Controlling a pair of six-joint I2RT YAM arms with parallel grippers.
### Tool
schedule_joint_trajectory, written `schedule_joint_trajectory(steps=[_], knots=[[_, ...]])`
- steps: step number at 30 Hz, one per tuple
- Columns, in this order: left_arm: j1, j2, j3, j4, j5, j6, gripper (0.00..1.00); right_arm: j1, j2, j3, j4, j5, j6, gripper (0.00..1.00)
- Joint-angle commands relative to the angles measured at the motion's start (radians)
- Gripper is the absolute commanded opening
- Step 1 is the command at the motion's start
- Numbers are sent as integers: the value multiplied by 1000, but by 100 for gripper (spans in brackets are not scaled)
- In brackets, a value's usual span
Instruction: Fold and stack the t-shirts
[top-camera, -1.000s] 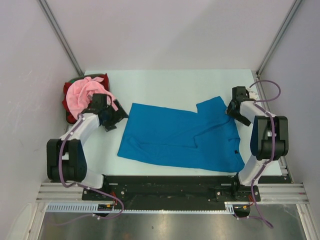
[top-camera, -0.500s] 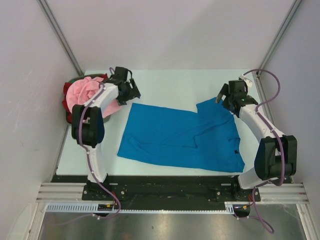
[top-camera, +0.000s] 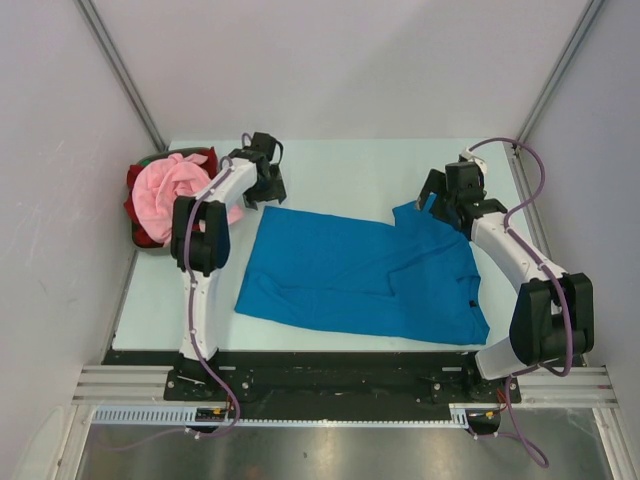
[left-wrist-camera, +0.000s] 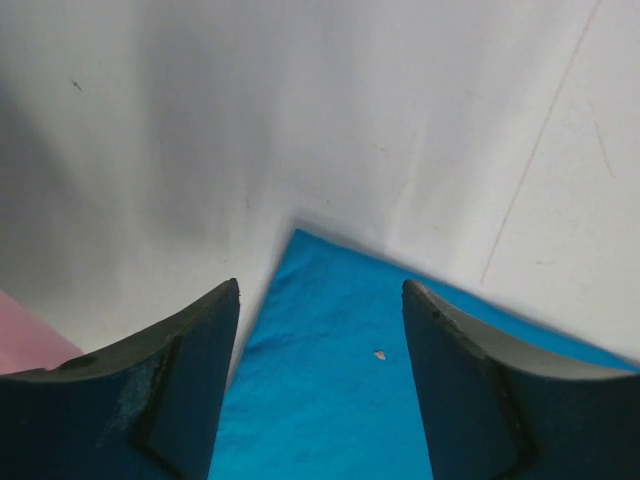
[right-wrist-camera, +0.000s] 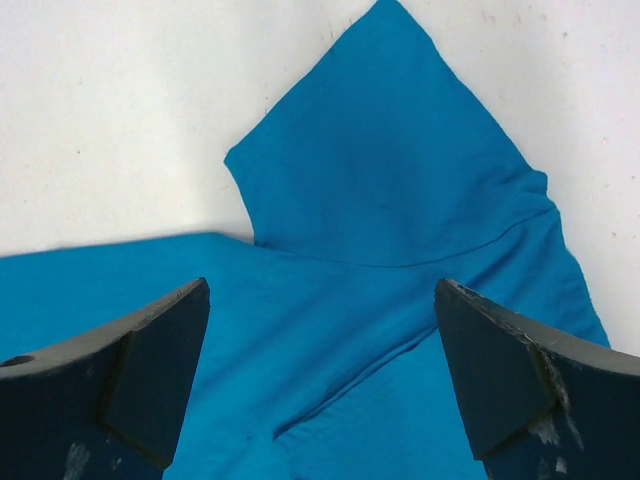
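A bright blue t-shirt (top-camera: 360, 270) lies spread flat across the table, one sleeve (top-camera: 420, 212) pointing to the far right. My left gripper (top-camera: 268, 188) hovers over the shirt's far left corner (left-wrist-camera: 300, 238). In the left wrist view that gripper (left-wrist-camera: 320, 290) is open, the blue cloth showing below between the fingers (left-wrist-camera: 180, 390), not gripped. My right gripper (top-camera: 438, 195) stands wide open above the sleeve (right-wrist-camera: 390, 170) and shoulder area. In its own view the right gripper (right-wrist-camera: 322, 285) holds nothing. A pink t-shirt (top-camera: 170, 190) lies bunched on a red one (top-camera: 135, 208) at the far left.
The pink and red shirts sit in a dark grey basket (top-camera: 150, 246) at the table's left edge, with a bit of green (top-camera: 150, 160) at its far side. Pink cloth (left-wrist-camera: 25, 345) shows at the lower left of the left wrist view. White walls close in the table.
Both arms have reached out from the table's sides to the shirt's far edge: the left to its far left corner, the right over the sleeve. The left jaws have narrowed somewhat.
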Motion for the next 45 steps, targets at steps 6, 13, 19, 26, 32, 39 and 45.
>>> schedule_joint_trajectory(steps=[6, 13, 19, 26, 32, 39, 45], knots=[[2, 52, 38, -3, 7, 47, 66, 2, -5, -13, 50, -32, -13, 100], [4, 80, 48, 20, 31, 65, 48, 2, -9, -15, 52, -38, -18, 100], [4, 64, 3, 46, 56, 68, 18, -1, -3, -15, 50, -26, -15, 100], [5, 28, -71, 57, 47, 50, 0, -90, 49, -13, 84, -27, 18, 100], [27, -81, -266, 142, 96, -33, 0, -181, 224, 75, 144, -64, 10, 100], [43, -152, -386, 201, 165, -85, 0, -215, 429, 239, 219, -107, -19, 100], [51, -192, -419, 216, 183, -108, 0, -215, 552, 335, 223, -102, -56, 95]])
